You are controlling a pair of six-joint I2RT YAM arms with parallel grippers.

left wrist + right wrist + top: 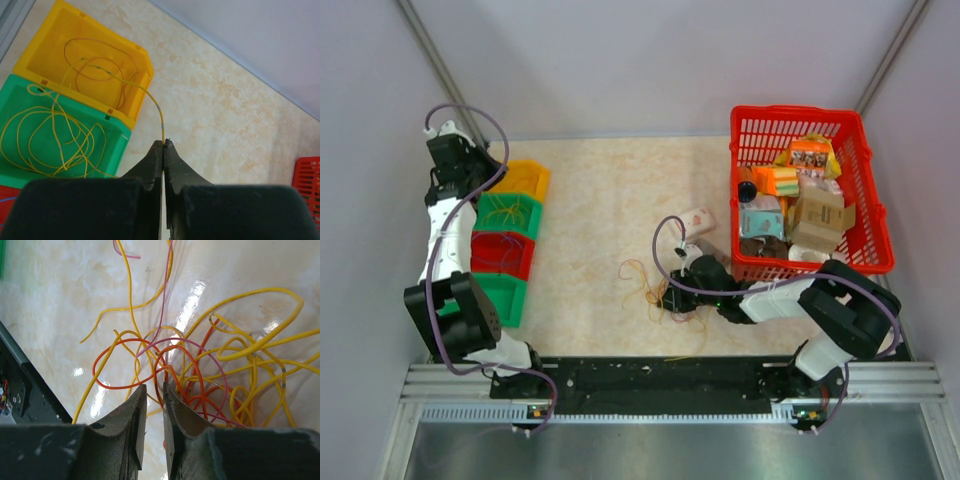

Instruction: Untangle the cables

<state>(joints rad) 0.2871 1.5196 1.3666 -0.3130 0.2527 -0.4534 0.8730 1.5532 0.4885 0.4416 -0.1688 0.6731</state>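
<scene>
A tangle of yellow, orange and pink cables (648,283) lies mid-table. In the right wrist view my right gripper (153,386) hangs low over it, jaws a narrow gap apart. An orange cable (120,386) loops across the tips, with yellow cables (260,342) and a pink one (165,300) beyond. In the top view it (672,298) is at the tangle's right edge. My left gripper (164,142) is shut on a thin yellow cable (150,97) that trails over the yellow bin (107,32) into the green bin beside it. It (455,150) is at the far left.
Four bins stand in a row at the left: yellow (525,178), green (510,213) holding coiled yellow cables (50,140), red (502,255), green (505,295). A red basket (800,120) of packaged goods is at the far right. A small white box (697,219) lies beside it.
</scene>
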